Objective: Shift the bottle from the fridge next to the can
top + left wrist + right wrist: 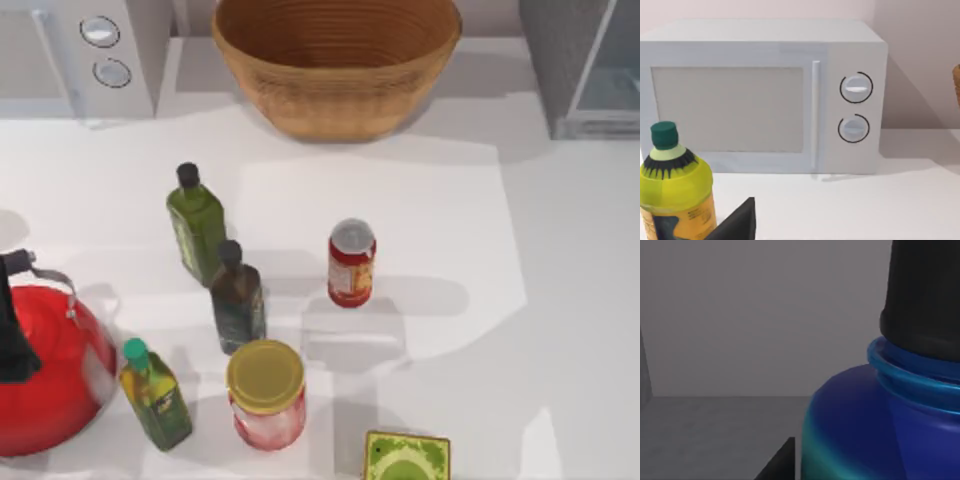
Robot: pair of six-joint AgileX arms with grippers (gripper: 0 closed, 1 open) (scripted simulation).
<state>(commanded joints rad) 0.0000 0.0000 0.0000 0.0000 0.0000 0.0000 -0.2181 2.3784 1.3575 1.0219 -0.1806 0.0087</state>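
The wide cyan plastic bottle with blue collar and black cap [880, 410] stands inside the grey metallic fridge [585, 65], upper right of the top view. The right gripper's [777, 465] spread cannot be told. An off-centre close could tip it, never reaching the small red can [351, 263].

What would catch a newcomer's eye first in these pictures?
Probably the big woven basket at the table's back centre, and the red kettle at the left edge. In the right wrist view, the bottle with its black cap looms close against grey fridge walls.
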